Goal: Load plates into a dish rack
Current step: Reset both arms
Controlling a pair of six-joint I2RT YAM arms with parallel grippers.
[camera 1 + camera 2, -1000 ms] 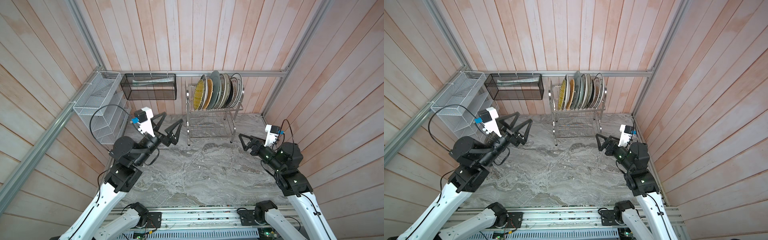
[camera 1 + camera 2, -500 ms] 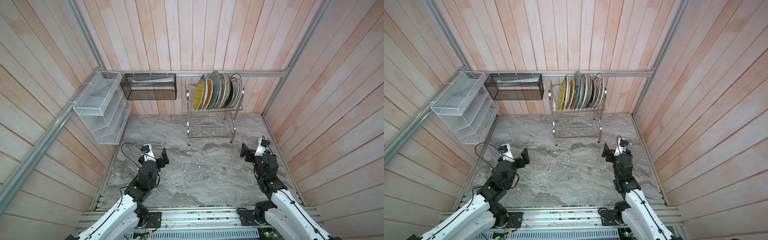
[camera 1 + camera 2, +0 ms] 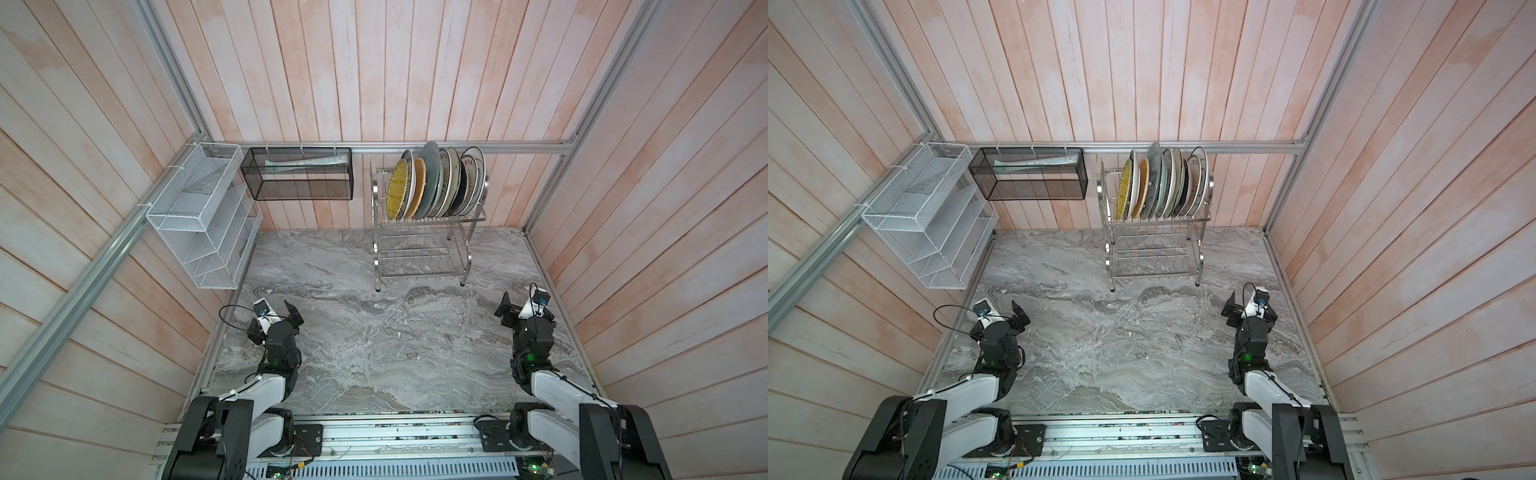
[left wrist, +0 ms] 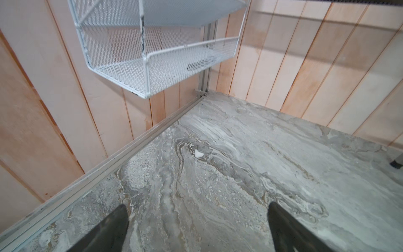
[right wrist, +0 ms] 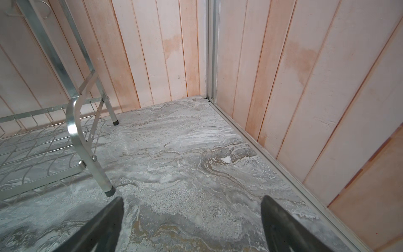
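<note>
The dish rack (image 3: pixel 428 219) (image 3: pixel 1154 221), a shiny two-tier wire stand, sits against the back wall. Several plates (image 3: pixel 432 183) (image 3: pixel 1163 183) stand on edge in its upper tier: yellow and orange woven-look ones at the left, then grey-blue, cream, black and white. Its lower tier holds nothing. My left gripper (image 3: pixel 277 318) (image 3: pixel 1000 318) (image 4: pixel 197 205) hangs open and empty, low over the marble near the left wall. My right gripper (image 3: pixel 521 311) (image 3: pixel 1246 311) (image 5: pixel 192 198) is also open and empty, in front of the rack and out to its right, near the right wall.
A white mesh organiser (image 3: pixel 203 216) (image 4: pixel 152 54) hangs on the left wall above my left gripper. A black mesh basket (image 3: pixel 297 174) hangs on the back wall beside the rack. Wood-panelled walls and metal rails enclose the marble table (image 3: pixel 374 332).
Both arms have drawn back from a raised, forward pose near the rack to a low, folded pose near the table's front. Both grippers stayed open and empty.
</note>
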